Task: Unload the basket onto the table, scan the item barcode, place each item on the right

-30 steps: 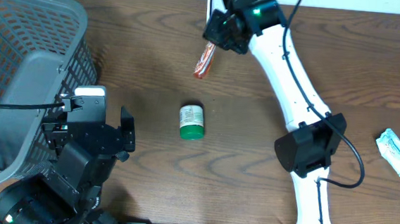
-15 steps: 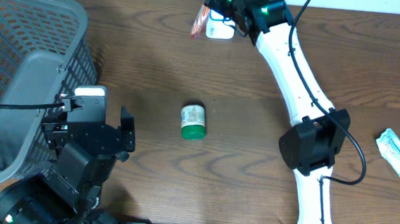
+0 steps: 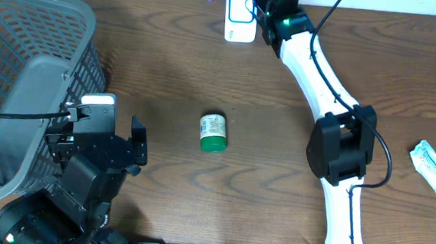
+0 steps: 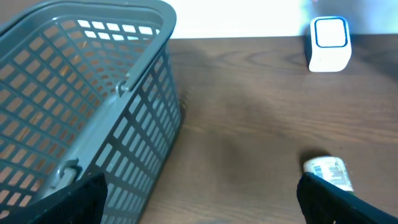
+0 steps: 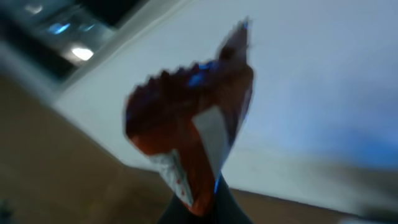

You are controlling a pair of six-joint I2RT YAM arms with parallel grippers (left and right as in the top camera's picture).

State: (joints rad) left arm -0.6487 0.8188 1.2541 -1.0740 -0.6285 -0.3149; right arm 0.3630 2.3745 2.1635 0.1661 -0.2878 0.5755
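Right gripper (image 5: 194,213) was clamped shut on red packet (image 5: 189,134). It had carried packet from middle of surface (image 3: 167,72) up beside scanner (image 3: 240,20) at far edge. Scan probably imminent; blur hid barcode. Left gripper (image 4: 199,205) was wide open, empty.

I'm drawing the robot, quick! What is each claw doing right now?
Left gripper: open, holding nothing.
Right gripper: shut on the red packet.
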